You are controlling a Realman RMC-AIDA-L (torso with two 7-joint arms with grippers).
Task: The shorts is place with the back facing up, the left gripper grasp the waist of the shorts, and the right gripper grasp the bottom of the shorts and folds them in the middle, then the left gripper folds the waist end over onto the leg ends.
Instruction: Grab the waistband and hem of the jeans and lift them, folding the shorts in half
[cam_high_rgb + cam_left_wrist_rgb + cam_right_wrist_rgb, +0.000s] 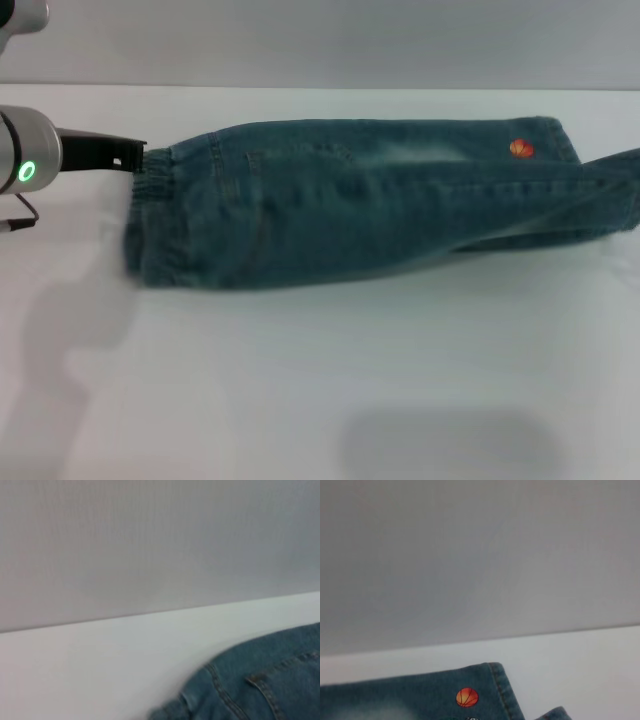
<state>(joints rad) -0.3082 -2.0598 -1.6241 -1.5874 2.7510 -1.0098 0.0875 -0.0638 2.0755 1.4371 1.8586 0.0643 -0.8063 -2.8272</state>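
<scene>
Blue denim shorts [370, 200] lie folded lengthwise across white table [320, 380], elastic waist toward our left, leg ends toward our right. Small orange basketball patch [521, 149] near far leg hem. Our left gripper [137, 158], black fingers, is near far waist corner; we cannot tell whether it pinches the fabric. Our right gripper not seen in any view.

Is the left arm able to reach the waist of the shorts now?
Probably yes: the left tool is already near the waist of the shorts, and nothing lies between them.
</scene>
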